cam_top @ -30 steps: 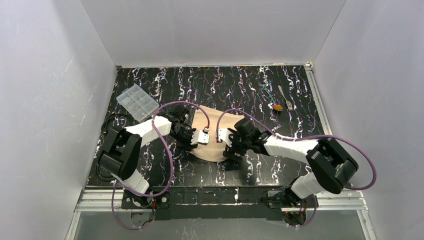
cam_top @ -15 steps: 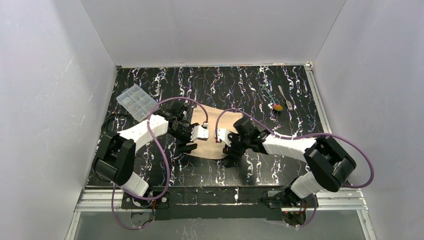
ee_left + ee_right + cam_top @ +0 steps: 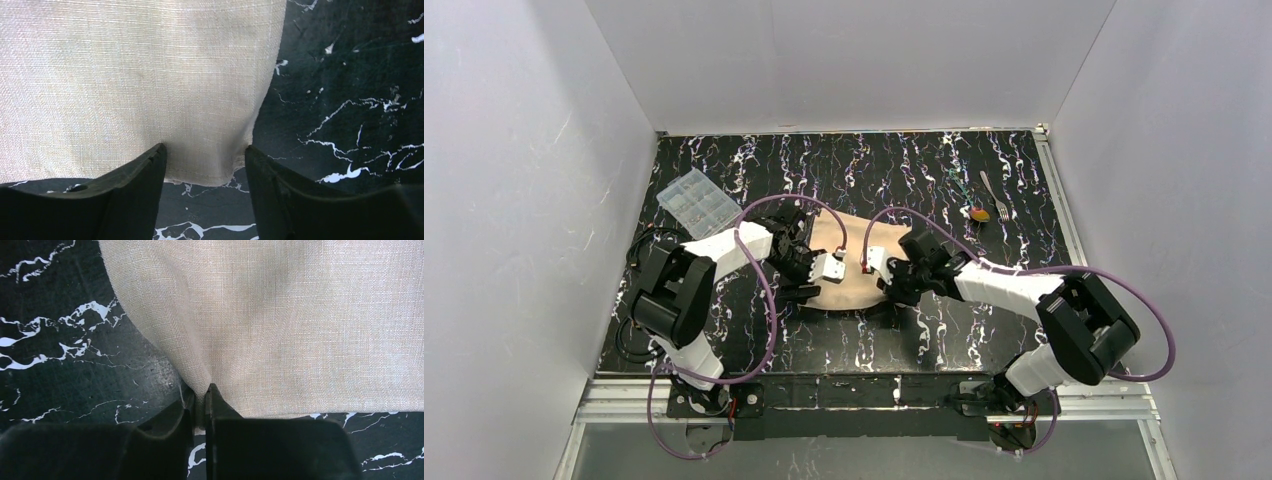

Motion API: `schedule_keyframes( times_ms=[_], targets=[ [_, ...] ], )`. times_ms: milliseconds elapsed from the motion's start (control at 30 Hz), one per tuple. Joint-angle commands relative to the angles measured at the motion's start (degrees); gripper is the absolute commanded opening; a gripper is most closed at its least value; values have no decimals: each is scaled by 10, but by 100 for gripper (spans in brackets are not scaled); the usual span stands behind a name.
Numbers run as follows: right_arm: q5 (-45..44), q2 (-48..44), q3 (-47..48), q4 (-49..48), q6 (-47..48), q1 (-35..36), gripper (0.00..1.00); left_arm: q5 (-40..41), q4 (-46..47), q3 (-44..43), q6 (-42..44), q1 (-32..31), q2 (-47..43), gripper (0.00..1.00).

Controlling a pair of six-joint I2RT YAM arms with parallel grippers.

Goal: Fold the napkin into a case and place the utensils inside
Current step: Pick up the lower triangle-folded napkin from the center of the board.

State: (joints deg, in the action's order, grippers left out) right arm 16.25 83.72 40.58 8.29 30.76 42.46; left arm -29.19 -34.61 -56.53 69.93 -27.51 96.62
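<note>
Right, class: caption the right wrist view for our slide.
Right gripper shut on a corner of the napkin, black marbled table beneath.

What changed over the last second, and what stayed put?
The right gripper closed on the near edge of the napkin, and both wrists edged farther from the bases. The left gripper stands open astride the near-left corner. The fork, spoon and plastic box stayed put.

1. The left arm and the right arm are wearing smooth white covers.
2. Big round black joints are sitting between the white parts.
3. A thin purple cable is looping along each arm.
4. The left claw and the right claw are each showing two thick black fingers with slanted tips.
5. The black bases are looking flat and blocky.
</note>
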Motion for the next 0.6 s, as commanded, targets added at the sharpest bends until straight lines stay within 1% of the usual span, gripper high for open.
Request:
schedule_keyframes(
  times_ms=[0, 67, 167, 200, 233, 300, 333, 367, 433, 500, 533, 567],
  targets=[
    [63, -11, 38, 45, -28, -24, 8, -10, -24, -25, 8, 1, 19, 51],
    [79, -3, 49, 56, -35, -39, 7, -14, -28, -25, 8, 1, 19, 36],
    [107, 11, 74, 83, -40, -59, 7, -22, -29, -27, 2, 1, 17, 12],
    [114, 18, 92, 93, -45, -65, 7, -23, -30, -29, 0, 1, 17, 6],
    [127, 25, 106, 108, -49, -72, 6, -25, -32, -32, -2, 1, 18, 3],
    [154, 42, 140, 139, -60, -91, 6, -27, -43, -39, -3, 1, 19, 3],
    [167, 51, 155, 156, -64, -99, 6, -27, -49, -45, -5, 2, 18, 6],
    [178, 59, 170, 169, -67, -104, 5, -27, -52, -54, -9, 3, 17, 13],
    [197, 77, 194, 195, -69, -110, 4, -31, -58, -69, -18, 9, 9, 33],
    [216, 99, 218, 224, -71, -112, 3, -38, -69, -88, -23, 16, -4, 47],
    [226, 110, 229, 237, -72, -114, 2, -41, -74, -97, -28, 18, -12, 58],
    [234, 122, 237, 246, -74, -115, 2, -46, -87, -108, -30, 20, -18, 66]
  ],
)
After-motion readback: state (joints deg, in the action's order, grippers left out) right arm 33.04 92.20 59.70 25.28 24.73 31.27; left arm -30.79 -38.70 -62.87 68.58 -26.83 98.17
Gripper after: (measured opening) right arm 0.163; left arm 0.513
